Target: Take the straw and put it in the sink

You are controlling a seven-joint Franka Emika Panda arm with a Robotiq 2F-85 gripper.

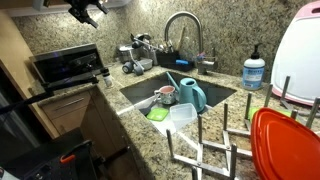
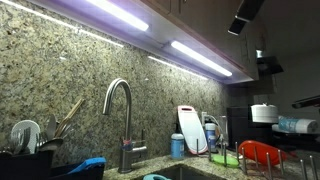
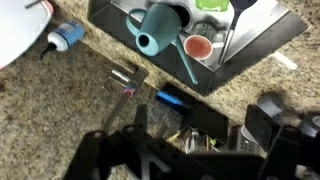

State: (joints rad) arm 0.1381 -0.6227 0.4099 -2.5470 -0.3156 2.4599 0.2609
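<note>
The sink (image 1: pixel 222 93) is a steel basin set in speckled granite, with a curved faucet (image 1: pixel 184 28). It also shows in the wrist view (image 3: pixel 262 38). In it stand a teal jug (image 1: pixel 191 95) (image 3: pixel 160 22) and a red cup (image 3: pixel 197 46). A thin pale strip that may be the straw (image 3: pixel 285 62) lies on the granite by the sink's corner; I cannot make it out in the second exterior view. My gripper (image 1: pixel 86 11) (image 2: pixel 245 14) hangs high above the counter, away from the sink, open and empty. Its dark fingers (image 3: pixel 205 118) frame the bottom of the wrist view.
A soap bottle (image 1: pixel 253 70) and a white cutting board (image 1: pixel 300 45) stand beside the sink. A wire dish rack (image 1: pixel 212 142) with a red plate (image 1: pixel 287 143) is in front. A utensil caddy (image 1: pixel 150 50) sits beside the faucet, with a stove (image 1: pixel 65 65) to one side.
</note>
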